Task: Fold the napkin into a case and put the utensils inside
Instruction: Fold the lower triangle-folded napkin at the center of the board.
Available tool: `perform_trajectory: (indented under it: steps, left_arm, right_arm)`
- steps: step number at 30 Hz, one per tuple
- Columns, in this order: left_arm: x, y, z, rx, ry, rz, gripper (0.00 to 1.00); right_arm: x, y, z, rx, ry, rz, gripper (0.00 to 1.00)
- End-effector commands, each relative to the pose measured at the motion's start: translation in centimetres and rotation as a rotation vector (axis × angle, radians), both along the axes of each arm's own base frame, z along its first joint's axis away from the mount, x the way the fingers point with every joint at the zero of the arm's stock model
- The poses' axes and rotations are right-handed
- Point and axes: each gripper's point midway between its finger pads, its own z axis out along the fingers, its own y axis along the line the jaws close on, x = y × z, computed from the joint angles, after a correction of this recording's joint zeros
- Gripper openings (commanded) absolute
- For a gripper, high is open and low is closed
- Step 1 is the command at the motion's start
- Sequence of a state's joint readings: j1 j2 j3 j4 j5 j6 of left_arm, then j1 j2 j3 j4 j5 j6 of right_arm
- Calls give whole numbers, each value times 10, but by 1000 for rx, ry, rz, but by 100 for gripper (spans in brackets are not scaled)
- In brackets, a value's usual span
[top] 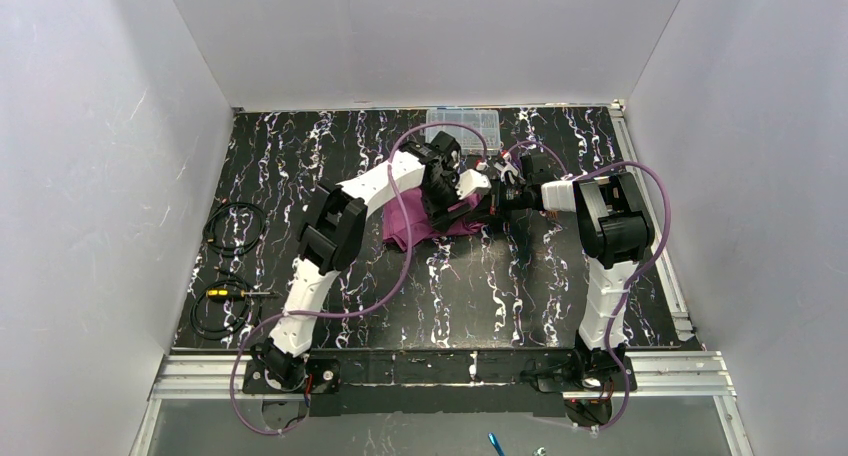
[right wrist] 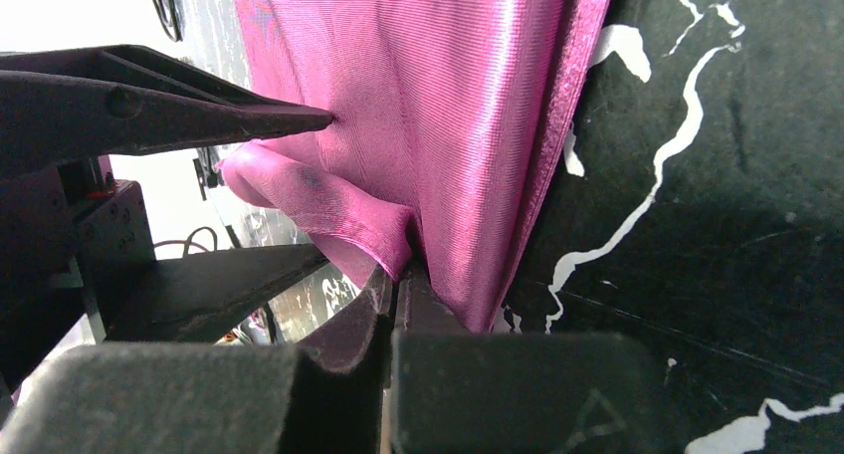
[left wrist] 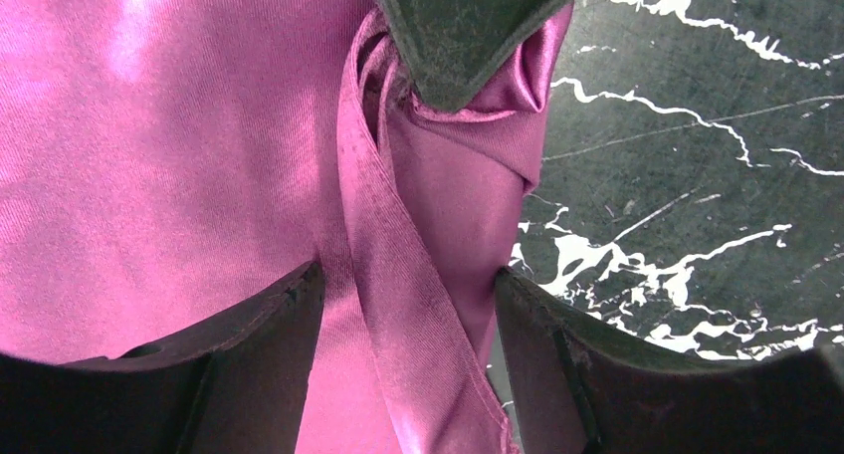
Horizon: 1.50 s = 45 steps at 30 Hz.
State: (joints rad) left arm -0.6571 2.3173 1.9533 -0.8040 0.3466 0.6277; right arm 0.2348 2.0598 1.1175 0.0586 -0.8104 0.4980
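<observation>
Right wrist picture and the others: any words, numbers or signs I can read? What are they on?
No readable words or numbers in any view.
One sign: a faint raised triangle on the right claw's dark body.
The napkin is plain; the clear box is too small to read.

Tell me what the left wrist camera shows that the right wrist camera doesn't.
Only left wrist: the view down between the fingers of the open left gripper onto a narrow folded strip of the napkin. Only right wrist: the closed fingers of the right gripper meeting on a napkin fold. Both: that strip, the shiny purple cloth, the black marbled table, and part of the other arm's gripper.
</observation>
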Motion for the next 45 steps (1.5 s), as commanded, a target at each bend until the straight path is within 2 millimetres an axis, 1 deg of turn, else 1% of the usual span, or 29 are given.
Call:
perform_trajectory:
  steps: [1,5,11,16,23,27,42,45]
  left_arm:
    - [8,-5,18,-20,-77,10,62]
    - [22,0,17,9,-152,38,59]
    - [30,7,19,33,-190,35,56]
    - [36,21,13,89,-230,8,55]
    - [55,46,14,189,-347,-28,55]
    - [60,53,15,213,-393,-37,55]
    - [69,50,39,174,-410,-5,53]
    - [70,52,38,182,-406,-14,52]
  right_arm:
    - [-2,-16,-26,-127,13,-42,1]
    - [-4,-17,-27,-126,19,-38,1]
    - [-6,-17,-27,-124,17,-34,1]
    - [-6,-16,-26,-121,15,-31,1]
    - [-10,-16,-27,-113,25,-36,1]
    - [-10,-16,-27,-109,24,-38,1]
    - [-11,-15,-26,-97,25,-45,1]
    - [-10,-14,-24,-86,20,-46,1]
